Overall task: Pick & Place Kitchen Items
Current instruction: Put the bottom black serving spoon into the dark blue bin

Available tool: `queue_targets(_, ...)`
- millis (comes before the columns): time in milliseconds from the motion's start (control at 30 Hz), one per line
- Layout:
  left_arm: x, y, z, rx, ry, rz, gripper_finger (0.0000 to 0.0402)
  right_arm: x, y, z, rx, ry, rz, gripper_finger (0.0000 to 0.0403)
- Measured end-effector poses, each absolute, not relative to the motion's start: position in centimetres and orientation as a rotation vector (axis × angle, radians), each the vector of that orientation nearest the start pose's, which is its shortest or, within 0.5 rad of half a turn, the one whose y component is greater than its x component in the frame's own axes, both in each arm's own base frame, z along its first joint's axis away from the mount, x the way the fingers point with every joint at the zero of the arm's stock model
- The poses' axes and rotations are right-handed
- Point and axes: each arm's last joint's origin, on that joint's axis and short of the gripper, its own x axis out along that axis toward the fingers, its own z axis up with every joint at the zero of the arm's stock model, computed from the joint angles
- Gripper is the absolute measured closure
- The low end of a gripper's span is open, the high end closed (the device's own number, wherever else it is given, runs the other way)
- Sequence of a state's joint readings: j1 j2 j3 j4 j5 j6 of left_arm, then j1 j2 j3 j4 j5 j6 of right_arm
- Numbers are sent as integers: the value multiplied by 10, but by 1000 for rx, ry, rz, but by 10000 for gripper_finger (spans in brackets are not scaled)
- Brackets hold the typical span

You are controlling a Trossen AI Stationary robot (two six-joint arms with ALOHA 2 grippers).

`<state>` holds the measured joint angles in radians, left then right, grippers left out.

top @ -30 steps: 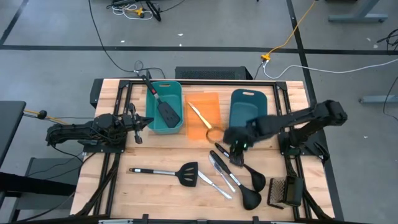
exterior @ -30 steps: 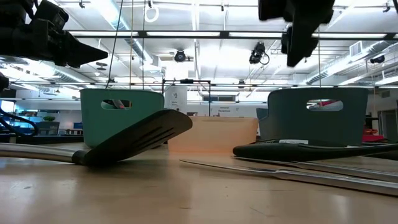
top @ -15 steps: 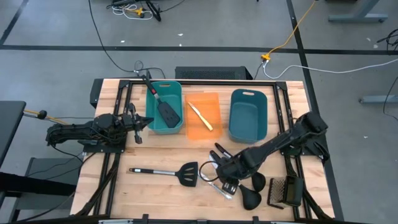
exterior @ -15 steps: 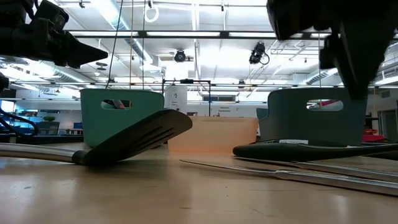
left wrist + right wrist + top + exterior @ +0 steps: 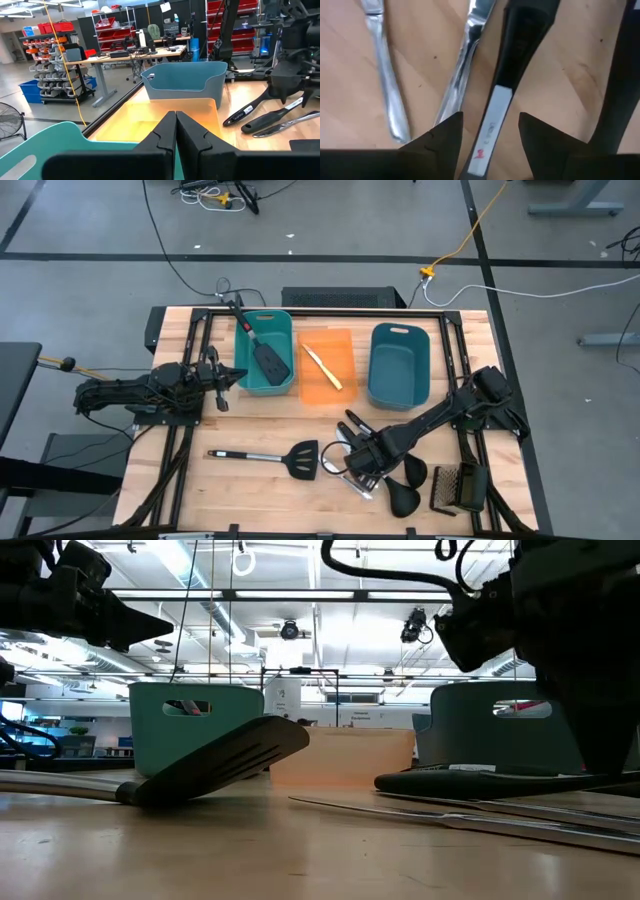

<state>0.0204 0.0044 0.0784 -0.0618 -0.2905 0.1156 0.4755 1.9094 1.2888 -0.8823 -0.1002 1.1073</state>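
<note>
Right gripper (image 5: 487,132), fingers spread wide, straddles the black long-handled ladle's handle (image 5: 507,75) lower-centre of the high view, apparently lined up to pinch it; left gripper (image 5: 176,132) parked shut.

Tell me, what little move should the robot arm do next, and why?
Probably close its jaws. The right gripper is low over the utensils on the table, open, with a black ladle handle lying between its fingers. The left gripper waits by the teal tub.
</note>
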Motion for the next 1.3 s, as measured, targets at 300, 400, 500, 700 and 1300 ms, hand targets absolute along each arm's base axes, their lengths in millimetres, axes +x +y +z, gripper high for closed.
queue_targets(300,91,10,184,113,6,311,387,305,160,147,600,1523,-369,248)
queue_targets(400,91,10,184,113,6,311,387,305,159,146,582,1510,-378,273)
queue_targets(500,91,10,184,115,6,311,387,305,158,146,581,1522,-356,315)
queue_targets(700,91,10,184,115,6,311,387,306,157,148,561,1526,-312,341)
queue_targets(1300,91,10,184,114,6,311,387,295,145,219,470,1205,-218,341)
